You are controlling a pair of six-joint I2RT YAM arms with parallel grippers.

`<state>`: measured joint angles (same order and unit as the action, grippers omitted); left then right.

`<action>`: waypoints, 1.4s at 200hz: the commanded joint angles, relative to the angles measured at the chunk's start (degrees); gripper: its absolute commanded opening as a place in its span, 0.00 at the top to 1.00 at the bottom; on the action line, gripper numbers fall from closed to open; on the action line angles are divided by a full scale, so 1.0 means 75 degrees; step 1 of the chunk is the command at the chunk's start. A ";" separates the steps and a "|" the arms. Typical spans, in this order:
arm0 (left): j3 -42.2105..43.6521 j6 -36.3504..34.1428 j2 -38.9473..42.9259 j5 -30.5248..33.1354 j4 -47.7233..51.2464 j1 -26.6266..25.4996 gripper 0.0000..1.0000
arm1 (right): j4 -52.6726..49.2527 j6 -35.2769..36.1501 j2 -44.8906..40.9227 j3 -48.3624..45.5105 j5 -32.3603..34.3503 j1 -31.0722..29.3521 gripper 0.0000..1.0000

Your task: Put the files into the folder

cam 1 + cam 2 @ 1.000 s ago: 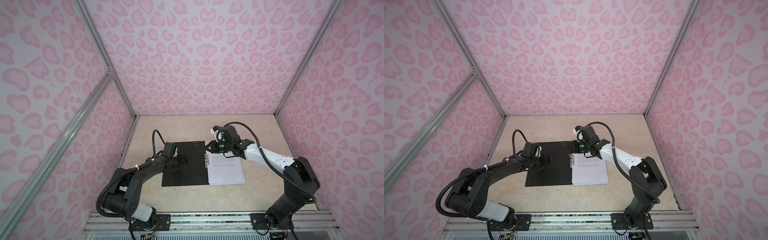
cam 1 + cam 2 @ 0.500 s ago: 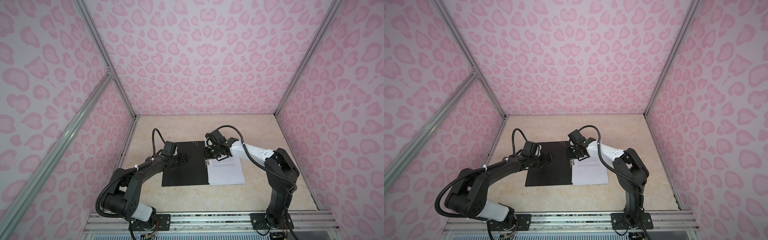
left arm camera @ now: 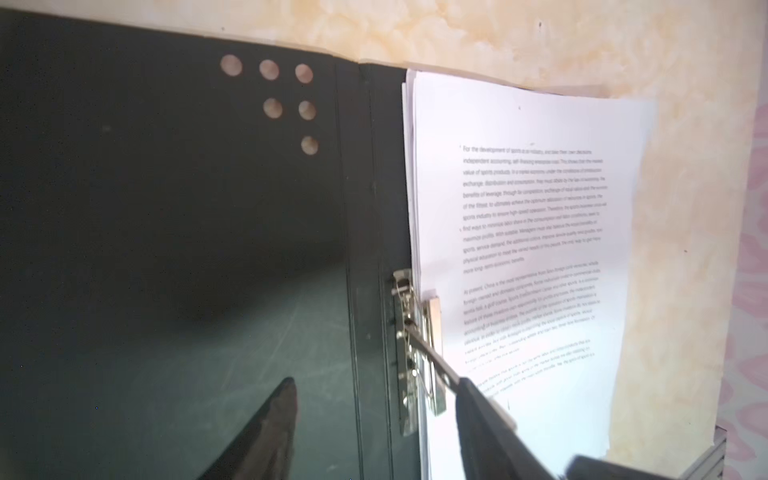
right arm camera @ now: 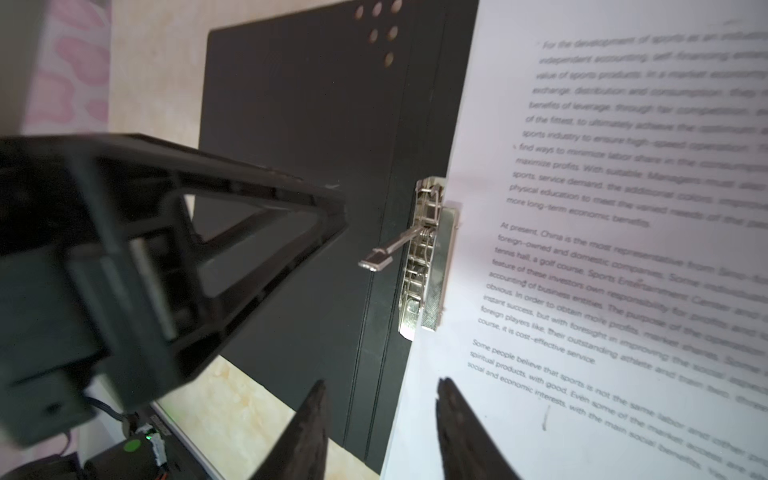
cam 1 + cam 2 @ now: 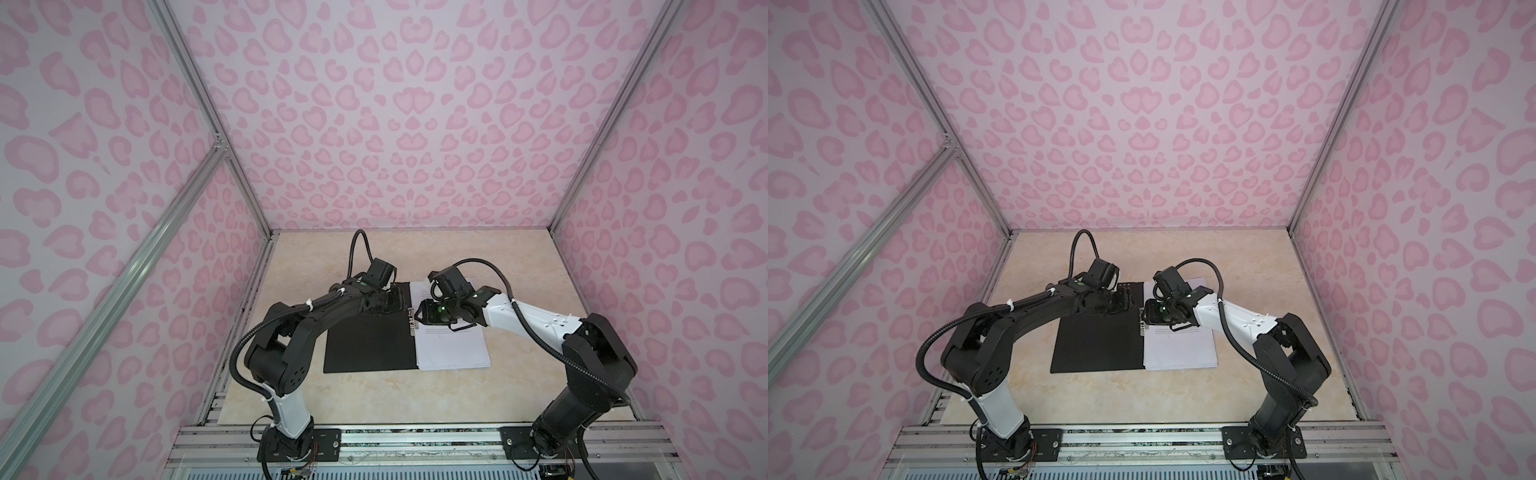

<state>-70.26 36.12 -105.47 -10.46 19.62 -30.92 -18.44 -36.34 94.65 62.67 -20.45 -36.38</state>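
The left pincer (image 3: 376,380) is held partly open and empty over the folder (image 5: 365,345), which is laid open on the desk (image 5: 519,270). The files (image 5: 451,347) are stacked against its clip (image 4: 424,257). The right pincer (image 4: 381,381) is parted and empty.

We see a beige marbled tabletop (image 5: 374,399), pink spotted walls (image 5: 395,124) on three sides, and aluminium rails (image 5: 415,438) along its front edge.

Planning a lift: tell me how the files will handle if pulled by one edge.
Probably floppy: the files are thin loose sheets. Likely to fan apart, since their edges look staggered. The clip overlaps one edge, so may resist.
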 commanded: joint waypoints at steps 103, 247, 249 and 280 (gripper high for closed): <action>-0.0047 0.0238 -0.0498 0.0309 0.0010 0.0041 0.47 | -0.2182 -0.5383 0.1404 0.2028 -0.0280 0.0157 0.49; 0.0800 0.0223 -0.0281 0.0193 -0.0477 0.0196 0.47 | -0.2007 -0.6885 0.2186 0.2821 -0.0120 0.0118 0.60; 0.0807 0.0223 -0.0281 0.0198 -0.0490 0.0196 0.47 | -0.2016 -0.6891 0.2189 0.2837 -0.0121 0.0108 0.60; 0.0938 0.0269 -0.0281 0.0140 -0.0607 0.0196 0.47 | -0.2000 -0.6994 0.2248 0.2880 -0.0057 0.0086 0.63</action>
<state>-64.23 37.52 -107.42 -9.26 13.19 -29.47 -32.95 -87.46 110.69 83.88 -21.47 -35.55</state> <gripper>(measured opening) 0.526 0.388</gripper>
